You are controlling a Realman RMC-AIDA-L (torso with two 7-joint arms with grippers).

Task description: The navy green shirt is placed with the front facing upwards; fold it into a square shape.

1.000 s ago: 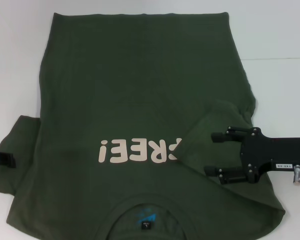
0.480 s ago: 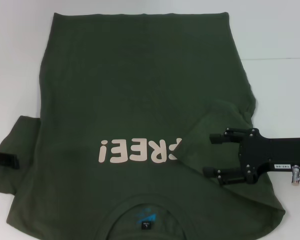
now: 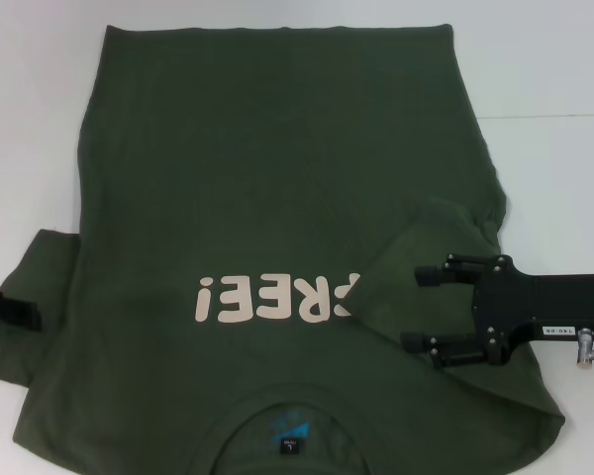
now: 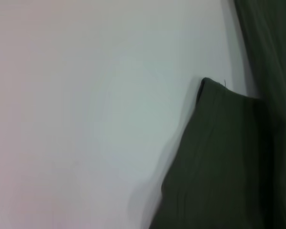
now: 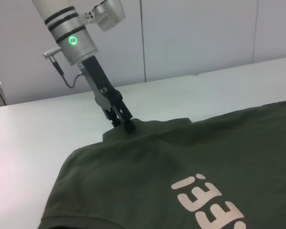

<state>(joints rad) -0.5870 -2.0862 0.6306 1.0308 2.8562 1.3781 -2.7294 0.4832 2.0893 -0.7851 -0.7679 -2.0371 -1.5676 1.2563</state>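
Note:
The navy green shirt (image 3: 277, 178) lies flat on the white table, collar and neck label (image 3: 292, 442) toward me, cream letters (image 3: 267, 299) upside down. Its right sleeve (image 3: 426, 237) is folded in over the chest and covers the first letter. My right gripper (image 3: 416, 308) hovers open and empty over that folded sleeve. My left gripper (image 3: 12, 313) is at the outer edge of the left sleeve (image 3: 40, 287). In the right wrist view the left gripper (image 5: 126, 125) stands with its fingers apart on the sleeve's edge. The left wrist view shows the sleeve, the shirt's side edge and bare table.
The white table (image 3: 554, 59) has bare surface on both sides of the shirt and behind it, with a seam line running across on the right (image 3: 549, 117). A pale wall (image 5: 190, 38) stands behind the table's left side.
My right gripper has shifted very slightly over the folded sleeve. My left gripper has edged a little at the left sleeve. The shirt lies as before.

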